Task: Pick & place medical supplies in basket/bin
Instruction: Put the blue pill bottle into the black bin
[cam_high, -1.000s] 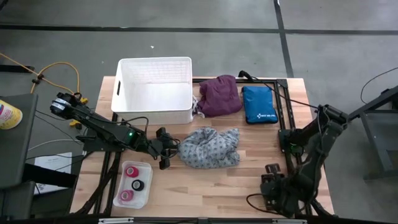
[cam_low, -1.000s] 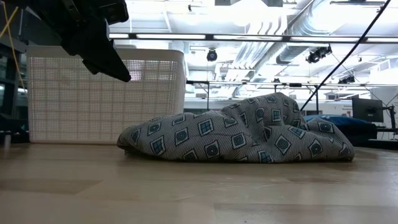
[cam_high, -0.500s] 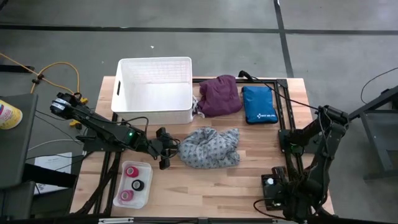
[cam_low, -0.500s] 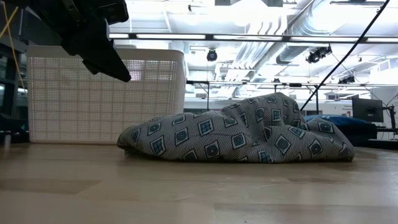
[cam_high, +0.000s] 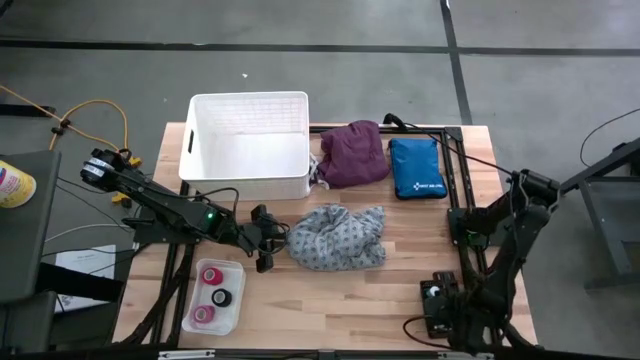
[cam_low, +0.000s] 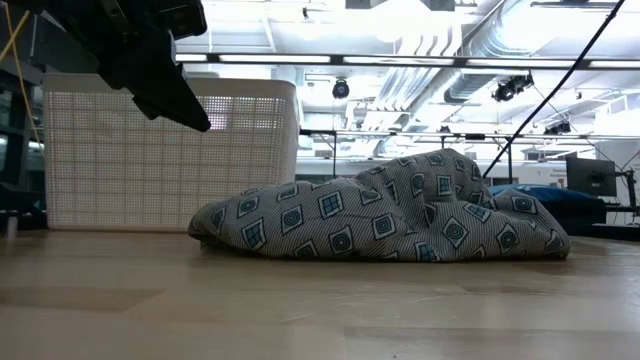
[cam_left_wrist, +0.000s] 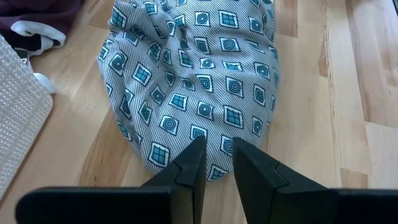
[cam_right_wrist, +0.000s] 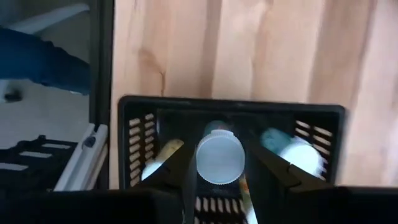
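The white slotted basket (cam_high: 247, 145) (cam_low: 170, 150) stands at the far left of the table. The grey dotted cloth (cam_high: 335, 237) (cam_low: 385, 215) (cam_left_wrist: 193, 87) lies crumpled mid-table, and the purple cloth (cam_high: 352, 153) lies behind it. Pink, black and red tape rolls sit in a clear tray (cam_high: 218, 297). My left gripper (cam_high: 265, 240) (cam_left_wrist: 217, 152) hovers above the table at the grey cloth's left end, open by a narrow gap. My right gripper (cam_high: 437, 298) (cam_right_wrist: 219, 171) points down over a small black crate (cam_right_wrist: 230, 109), shut on a white-capped vial (cam_right_wrist: 219, 158). My right gripper pinches the white-capped vial between its two fingers, which stand on opposite sides of the round cap (cam_right_wrist: 205, 158). The fingers come from above, pointing down into the black crate. The vial stands upright; its lower end is hidden under the cap.
A blue first-aid pouch (cam_high: 417, 167) lies right of the purple cloth. More vials (cam_right_wrist: 298, 152) stay in the black crate at the table's near right corner. Bare wood stretches between the grey cloth and the near edge. A black frame runs along the table's right side (cam_high: 462, 190).
My right arm has shifted a little toward the table's near edge over the black crate, and a white cap now shows at its gripper in the high view. The cloths, basket and tray lie as before.
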